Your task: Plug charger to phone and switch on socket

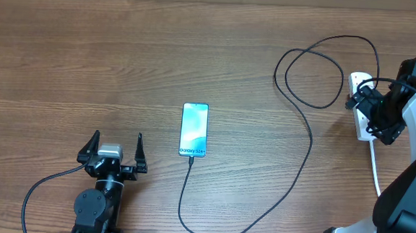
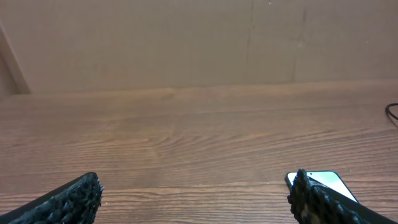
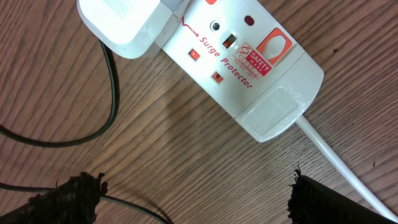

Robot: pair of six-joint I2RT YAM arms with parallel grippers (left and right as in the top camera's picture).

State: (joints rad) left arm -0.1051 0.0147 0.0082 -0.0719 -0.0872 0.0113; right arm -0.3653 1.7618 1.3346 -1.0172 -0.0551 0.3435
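Now the right hand (image 3: pixel 193 199) hangs released over the socket (image 3: pixel 249 62). Its two dark fingers (image 3: pixel 71 196) are spread wide, with only wood and a strand of black cable between them. The socket lies flat just ahead of the fingertips, white and printed "Surge Protector". Small red-marked switches (image 3: pixel 194 54) sit on its face, but I cannot tell which way they are set. A white plug block (image 3: pixel 124 25) sits in the outlet at one end, and the charger (image 1: pixel 311 141) leaves it as a thin black cable. The white cord (image 3: pixel 336 155) runs out of the socket's other end.

From above, the socket lies near the right edge of the surface (image 1: pixel 88 58). The cable loops beside it, sweeps toward the near edge and climbs to the bottom edge of the phone (image 1: pixel 194 129). The phone lies flat mid-surface with its screen lit. The tip touches the phone, but whether it is seated is too small to tell. The left hand (image 1: pixel 116 144) is released too, grasping nothing, just left of the phone.
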